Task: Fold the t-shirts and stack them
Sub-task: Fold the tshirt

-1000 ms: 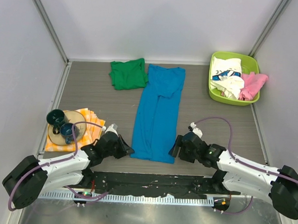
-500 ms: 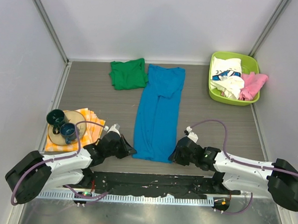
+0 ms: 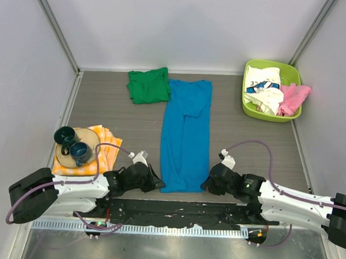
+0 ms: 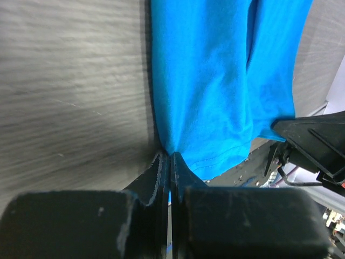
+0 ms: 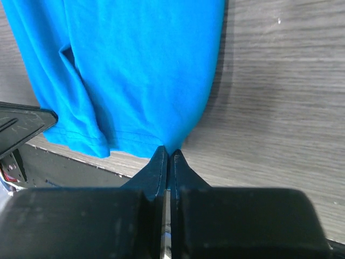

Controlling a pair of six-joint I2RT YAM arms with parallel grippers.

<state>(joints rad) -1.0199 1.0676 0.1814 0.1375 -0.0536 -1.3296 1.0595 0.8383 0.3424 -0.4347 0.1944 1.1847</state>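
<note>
Left pincer (image 4: 170, 155) and right pincer (image 5: 168, 151), each closed at its very tips on one near hem corner of the blue t-shirt (image 3: 186, 136). The shirt lies on the surface (image 3: 116, 115) as a long strip folded lengthwise, its collar end far from the arms.

Probable hazards:
- Each hold takes only a thin nip of cloth, so a brisk lift may pull a corner free.
- The strip has several layers. A nip that catches only the upper ones would leave the rest behind and open the fold.
- Unequal travel of the two arms would skew the crease.

Surroundings:
- The green t-shirt (image 3: 148, 85), already folded, lies against the left edge of the collar end and could be disturbed by a hem carried that way.
- A white printed t-shirt (image 3: 263, 85) and a pink t-shirt (image 3: 293, 96) wait in the lime tub (image 3: 295, 115) at far right.
- A checked cloth (image 3: 105, 155) carrying a plate (image 3: 91, 135) and two mugs (image 3: 64, 136) sits near the left arm, within its sweep.
</note>
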